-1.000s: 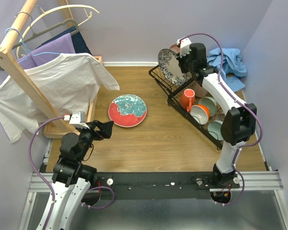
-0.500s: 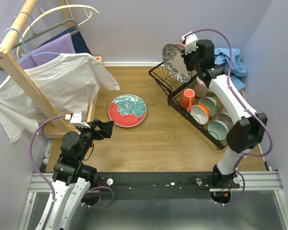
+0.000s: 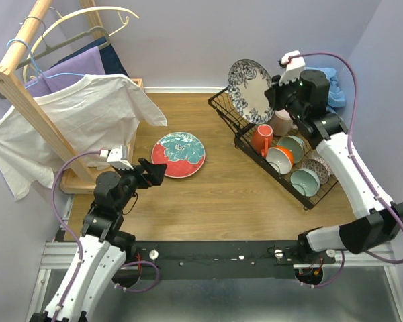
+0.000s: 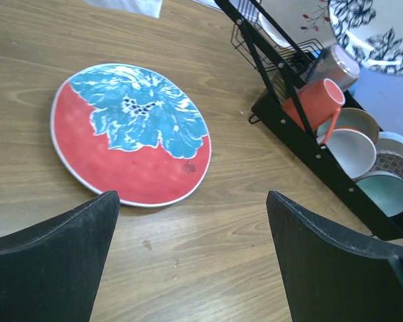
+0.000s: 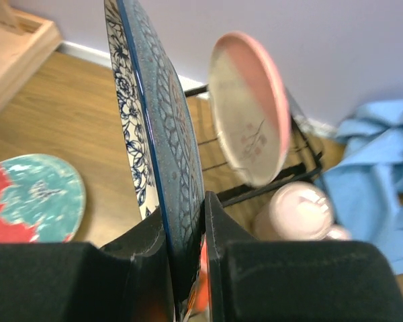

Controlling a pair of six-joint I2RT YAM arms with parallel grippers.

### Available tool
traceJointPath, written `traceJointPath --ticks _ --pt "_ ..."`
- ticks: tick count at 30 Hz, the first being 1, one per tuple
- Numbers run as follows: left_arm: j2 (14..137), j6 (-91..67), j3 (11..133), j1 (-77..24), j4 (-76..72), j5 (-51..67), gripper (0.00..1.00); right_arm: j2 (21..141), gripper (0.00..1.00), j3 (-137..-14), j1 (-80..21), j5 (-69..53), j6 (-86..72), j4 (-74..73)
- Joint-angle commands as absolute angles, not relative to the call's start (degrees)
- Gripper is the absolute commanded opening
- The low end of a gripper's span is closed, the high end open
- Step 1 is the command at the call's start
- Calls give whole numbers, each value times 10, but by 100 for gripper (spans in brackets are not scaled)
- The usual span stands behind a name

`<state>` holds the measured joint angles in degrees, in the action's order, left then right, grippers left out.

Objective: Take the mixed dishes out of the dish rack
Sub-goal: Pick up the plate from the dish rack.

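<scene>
At the far left, a white T-shirt is seen draped over a slanted wooden clothes rack. Just to its right, the left gripper is held well above the wooden table with its jaws spread wide and nothing between them. A red-and-teal plate is laid flat on the table directly ahead of those fingers, apart from them. Further right, the black dish rack is set at an angle on the table. A blue-patterned plate is held on edge over the rack's far end, its rim pinched between the closed fingers of the right gripper. A pink-and-cream plate is left standing in the rack behind it. An orange mug, a pink mug, a white bowl and a pale-green bowl are seen lower in the rack. A crumpled blue cloth is seen beyond the rack at the far right.
</scene>
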<state>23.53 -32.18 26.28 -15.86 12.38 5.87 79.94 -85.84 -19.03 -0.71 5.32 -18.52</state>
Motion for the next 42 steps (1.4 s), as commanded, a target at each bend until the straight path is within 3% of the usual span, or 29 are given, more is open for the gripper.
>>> traceJointPath --ticks 1,9,21,35,42 --pt "283 -364 258 -159 32 104 99 729 1 -782 -192 -63 -89 -80" --pt "359 -412 257 -172 -54 128 99 653 1 -614 -192 -168 -282 -4" --pt "476 -486 258 -256 -149 86 99 619 1 -359 -192 -277 -559 292" --pt "575 -592 258 -322 -237 36 95 640 1 -282 -192 -336 -654 414" --pt "599 -620 261 -340 -272 40 80 643 1 -258 -192 -345 -669 433"
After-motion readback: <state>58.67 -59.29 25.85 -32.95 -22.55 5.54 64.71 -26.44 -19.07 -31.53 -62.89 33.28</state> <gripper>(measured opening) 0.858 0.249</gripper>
